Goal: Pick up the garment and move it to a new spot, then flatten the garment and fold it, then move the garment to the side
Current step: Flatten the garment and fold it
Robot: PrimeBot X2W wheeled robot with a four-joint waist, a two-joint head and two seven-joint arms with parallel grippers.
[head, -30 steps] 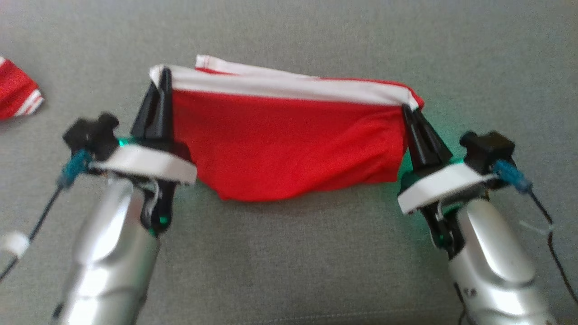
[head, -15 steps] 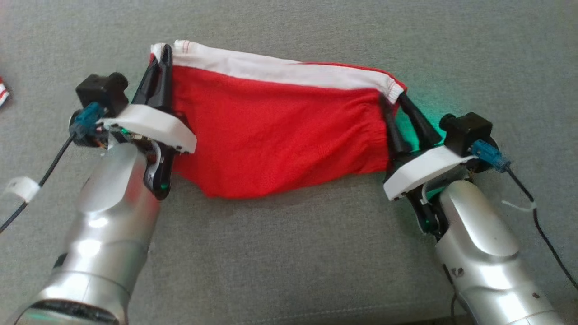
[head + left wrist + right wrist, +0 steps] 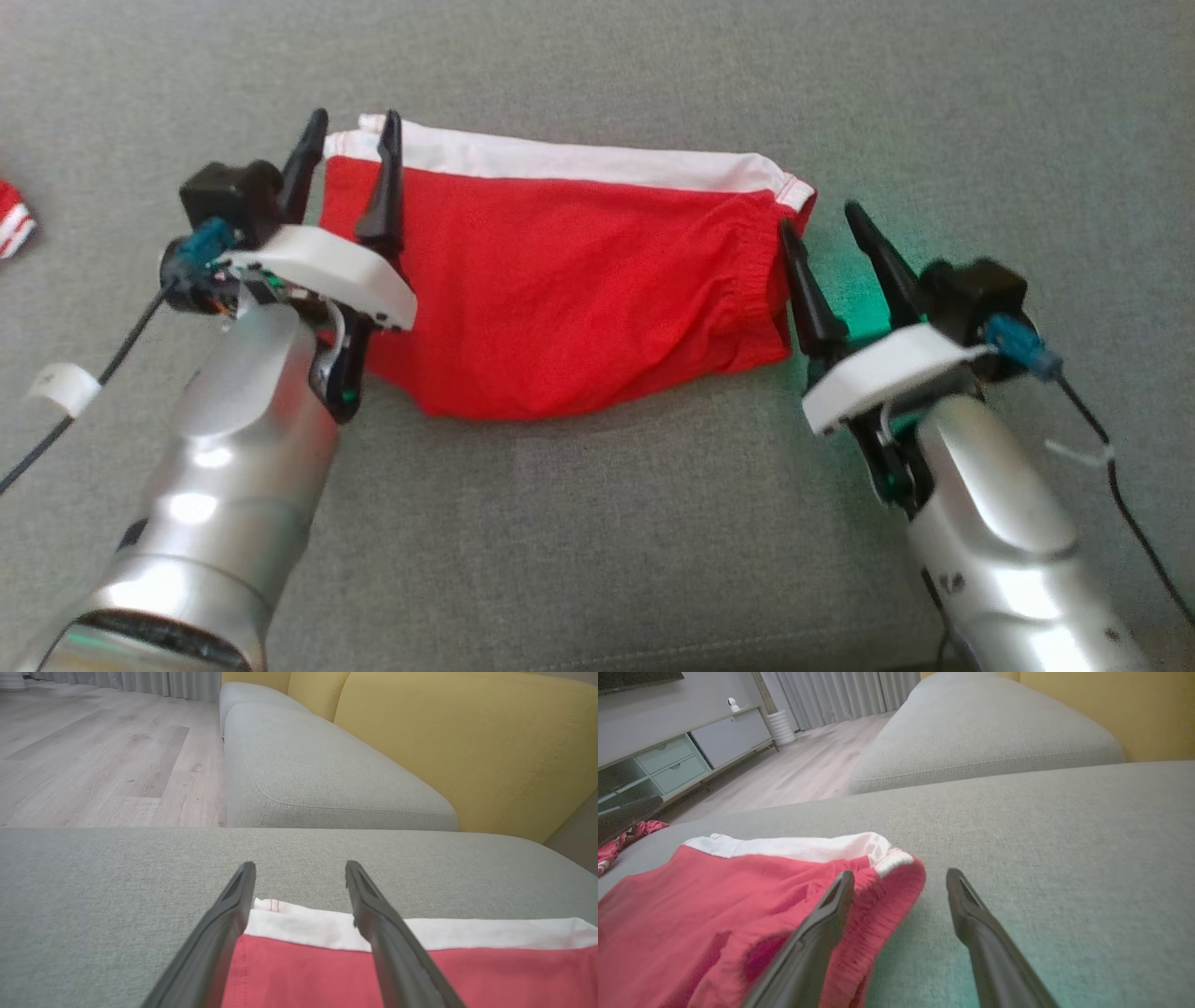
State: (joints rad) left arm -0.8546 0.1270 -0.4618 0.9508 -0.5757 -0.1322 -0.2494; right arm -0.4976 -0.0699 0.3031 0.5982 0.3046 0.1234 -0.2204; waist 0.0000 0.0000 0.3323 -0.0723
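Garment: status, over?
Left gripper open over the garment, left corner. Right gripper open at its right edge. It lies on the sofa, unheld. Other red cloth far left, apart.

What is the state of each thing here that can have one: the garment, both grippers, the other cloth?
Garment, lies spread on the cushion, white band at the far edge, right end puckered, gripped by nothing.
Left gripper, open, astride the garment's left corner.
Right gripper, open, at the garment's right end.
Striped cloth, lies at the left, cut off by the picture's edge.
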